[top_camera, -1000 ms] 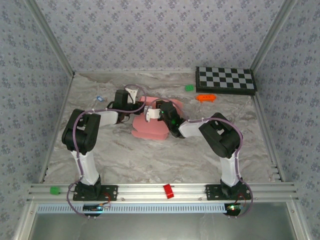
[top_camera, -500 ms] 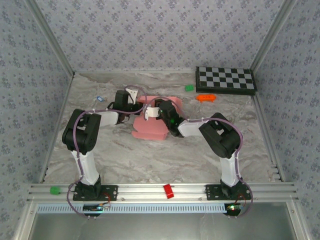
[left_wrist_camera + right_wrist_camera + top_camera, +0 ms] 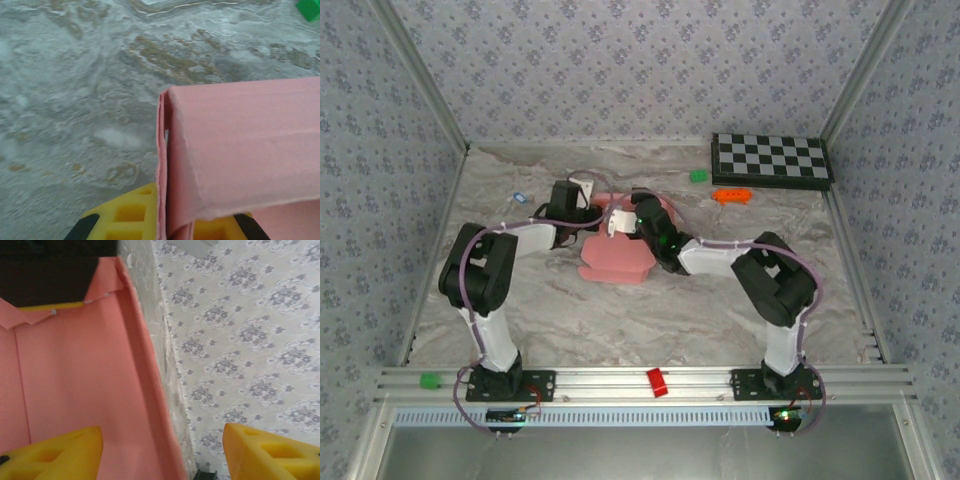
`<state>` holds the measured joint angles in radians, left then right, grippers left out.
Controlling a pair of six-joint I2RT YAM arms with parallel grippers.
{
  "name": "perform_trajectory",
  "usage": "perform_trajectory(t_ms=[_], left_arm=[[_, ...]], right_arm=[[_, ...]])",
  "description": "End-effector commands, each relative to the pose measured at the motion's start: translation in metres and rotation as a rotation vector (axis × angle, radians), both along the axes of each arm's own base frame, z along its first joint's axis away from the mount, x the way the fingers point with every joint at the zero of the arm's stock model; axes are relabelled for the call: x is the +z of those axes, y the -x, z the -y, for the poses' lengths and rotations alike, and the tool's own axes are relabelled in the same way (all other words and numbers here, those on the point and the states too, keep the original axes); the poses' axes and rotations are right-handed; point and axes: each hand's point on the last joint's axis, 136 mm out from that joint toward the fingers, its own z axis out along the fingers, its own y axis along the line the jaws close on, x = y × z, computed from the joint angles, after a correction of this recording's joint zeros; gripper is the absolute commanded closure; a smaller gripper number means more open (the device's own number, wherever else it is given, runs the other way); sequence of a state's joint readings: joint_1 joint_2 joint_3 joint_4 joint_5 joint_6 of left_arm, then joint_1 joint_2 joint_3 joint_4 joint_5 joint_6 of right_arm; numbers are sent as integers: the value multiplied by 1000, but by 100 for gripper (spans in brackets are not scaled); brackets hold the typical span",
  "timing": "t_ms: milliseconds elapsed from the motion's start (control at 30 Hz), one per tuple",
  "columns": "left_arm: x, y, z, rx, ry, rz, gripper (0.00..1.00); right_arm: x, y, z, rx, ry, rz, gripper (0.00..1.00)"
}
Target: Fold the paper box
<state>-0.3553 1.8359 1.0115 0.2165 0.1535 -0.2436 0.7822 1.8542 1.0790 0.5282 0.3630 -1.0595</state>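
The pink paper box (image 3: pixel 618 258) lies partly folded at mid-table, with its walls raised. My left gripper (image 3: pixel 592 208) is at its far left corner. In the left wrist view that gripper (image 3: pixel 170 222) is shut on an upright doubled wall of the paper box (image 3: pixel 240 150), with yellow fingers (image 3: pixel 125 217) on either side. My right gripper (image 3: pixel 623 222) is at the box's far side. In the right wrist view it (image 3: pixel 162 450) stands open, its yellow fingers (image 3: pixel 60 452) wide apart. A side wall of the paper box (image 3: pixel 75 370) runs between them, untouched.
A checkerboard (image 3: pixel 772 160) lies at the back right, with a green block (image 3: pixel 699 176) and an orange toy (image 3: pixel 732 195) near it. A red block (image 3: pixel 657 382) and another green block (image 3: pixel 429 380) sit on the front rail. A small blue item (image 3: pixel 520 197) lies at the back left.
My right gripper has opened and let go of the box wall. The right arm's elbow swung outward. The box slid a little toward the front left. The left gripper closed on the wall.
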Motion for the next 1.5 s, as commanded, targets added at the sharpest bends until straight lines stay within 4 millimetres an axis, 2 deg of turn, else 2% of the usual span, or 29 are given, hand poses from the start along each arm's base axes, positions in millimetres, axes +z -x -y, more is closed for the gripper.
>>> perform_trajectory(t_ms=[0, 67, 100, 167, 267, 333, 467, 533, 733, 1000, 1167, 1467], left_arm=[[17, 4, -14, 86, -26, -24, 99], [20, 8, -21, 130, -42, -53, 99], [21, 10, -25, 154, -45, -68, 99], [25, 14, -33, 215, -42, -96, 99], [28, 24, -40, 264, -44, -161, 100], [28, 30, -39, 274, -28, -204, 100], [32, 40, -33, 249, -5, -264, 100], [34, 44, -34, 250, -6, -277, 100], [43, 48, -34, 244, -9, -296, 100], [50, 47, -32, 235, -8, -299, 100], [50, 48, -31, 233, -4, -301, 100], [50, 48, -30, 231, 2, -304, 100]], right_arm=[[53, 6, 6, -84, -148, -34, 32], [64, 11, 14, -138, -222, -93, 32], [83, 12, 15, -154, -279, -111, 32], [93, 20, 18, -173, -359, -190, 33], [100, 27, 29, -265, -500, -342, 33], [101, 24, 42, -360, -572, -426, 33], [92, 14, 66, -542, -632, -546, 35], [84, 9, 72, -593, -649, -610, 37], [66, 4, 67, -612, -658, -748, 50], [41, -7, 58, -631, -627, -836, 79], [30, -15, 53, -635, -621, -861, 86], [11, -23, 46, -647, -582, -890, 88]])
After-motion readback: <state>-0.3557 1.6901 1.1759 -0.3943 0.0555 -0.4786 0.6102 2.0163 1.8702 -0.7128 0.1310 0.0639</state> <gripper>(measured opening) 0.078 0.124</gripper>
